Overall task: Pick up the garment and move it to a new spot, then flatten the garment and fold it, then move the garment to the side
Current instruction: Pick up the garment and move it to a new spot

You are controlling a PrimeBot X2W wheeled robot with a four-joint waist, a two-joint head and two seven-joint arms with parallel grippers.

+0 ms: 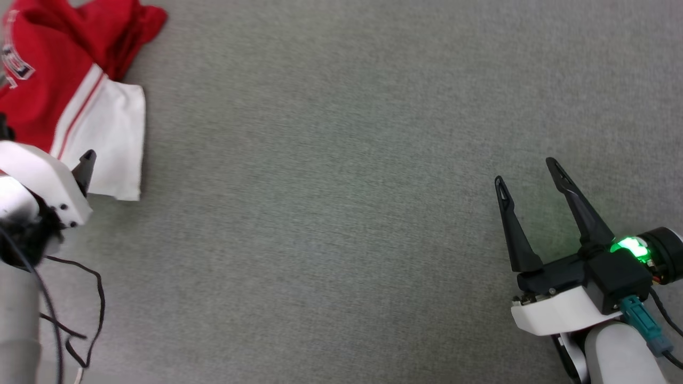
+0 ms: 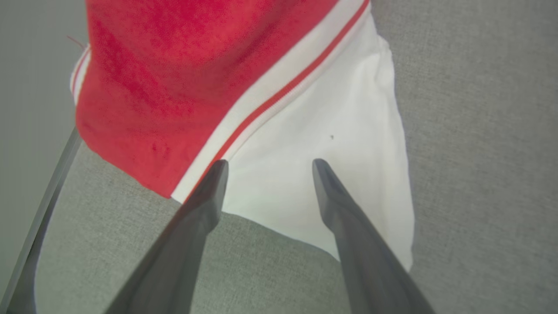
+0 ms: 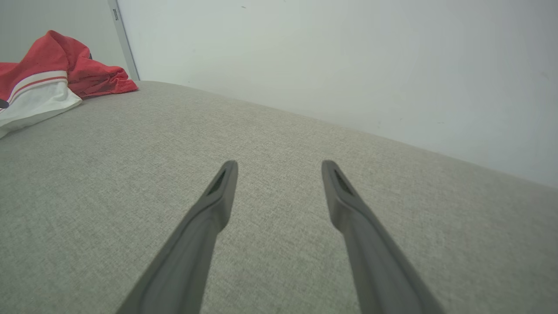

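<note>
Two grippers, both with jaws spread wide and neither closed on any cloth. The garment lies in a crumpled heap at the table's far left corner, close to the pale smooth wall. Its body is a soft, slightly fuzzy red knit bunched into rounded folds. One white short sleeve lies flatter, smooth and roughly rectangular, fanned out toward the near side. A band of red-and-white striped trim runs straight along the seam where red meets white, and part of a black, white-outlined letter shows on the chest.

The left gripper hangs over that sleeve's near hem, its long dark tapered fingers over the white cloth; whether they touch it I cannot tell. The right gripper sits well apart, near the table's near right corner, above bare grey woven covering with a fine, felt-like grain. A thin metal strip edges the table beside the shirt.
</note>
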